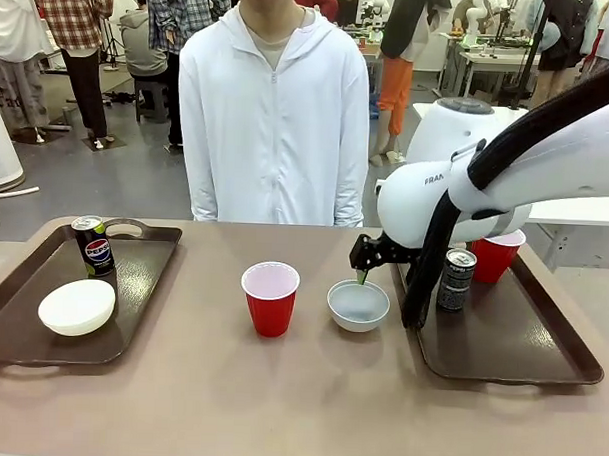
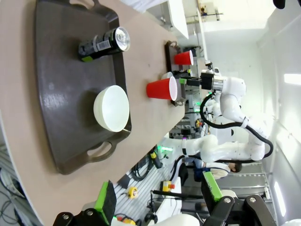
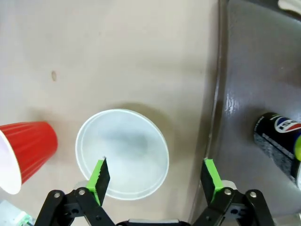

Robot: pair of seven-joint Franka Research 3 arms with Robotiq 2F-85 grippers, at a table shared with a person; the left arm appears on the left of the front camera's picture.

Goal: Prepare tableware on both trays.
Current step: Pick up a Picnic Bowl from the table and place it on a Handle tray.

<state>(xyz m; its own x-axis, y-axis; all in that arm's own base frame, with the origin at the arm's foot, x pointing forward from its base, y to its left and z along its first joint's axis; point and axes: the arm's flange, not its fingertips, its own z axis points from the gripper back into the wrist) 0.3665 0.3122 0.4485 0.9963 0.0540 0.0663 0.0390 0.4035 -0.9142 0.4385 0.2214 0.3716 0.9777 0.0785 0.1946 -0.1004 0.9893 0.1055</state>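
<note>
Right jaws: open wide, gripping nothing; carried by the right arm (image 1: 466,194) and pointing down at the surface (image 1: 278,407).
Right green pads (image 3: 99,176): one sits over the inside of the bowl, near its rim; the other sits over the edge of the tray beside it.
Centre bowl (image 3: 122,153): small, round and white. It stands upright on the surface directly below the right jaws, mostly within their gap. Contact with a pad cannot be told.
Centre red cup (image 1: 270,298): upright on the surface with a white inside, just outside the pad that is over the bowl, and apart from the bowl.
Right tray (image 1: 510,355): dark brown, on the surface at the opposite pad, its rim running just beside the bowl.
Dark drink can (image 1: 456,278): upright on the right tray, near and beyond that same pad.
Second red cup (image 1: 496,255): upright on the right tray, farther from the right jaws than the can, partly hidden by the right arm.
Left jaws: open wide, gripping nothing, held high.
Left green pads (image 2: 106,202): spread well apart.
Left tray (image 2: 61,117): on the surface ahead of the left jaws, well apart from them.
Pepsi can (image 2: 103,43): upright on the left tray, on the part farthest from the left jaws.
Second bowl (image 2: 112,107): white, upright on the left tray, nearer the left jaws than the Pepsi can and close to the tray rim.
Person (image 1: 273,117): wears a white hooded jacket and stands at the far side of the surface, across from both jaws.
</note>
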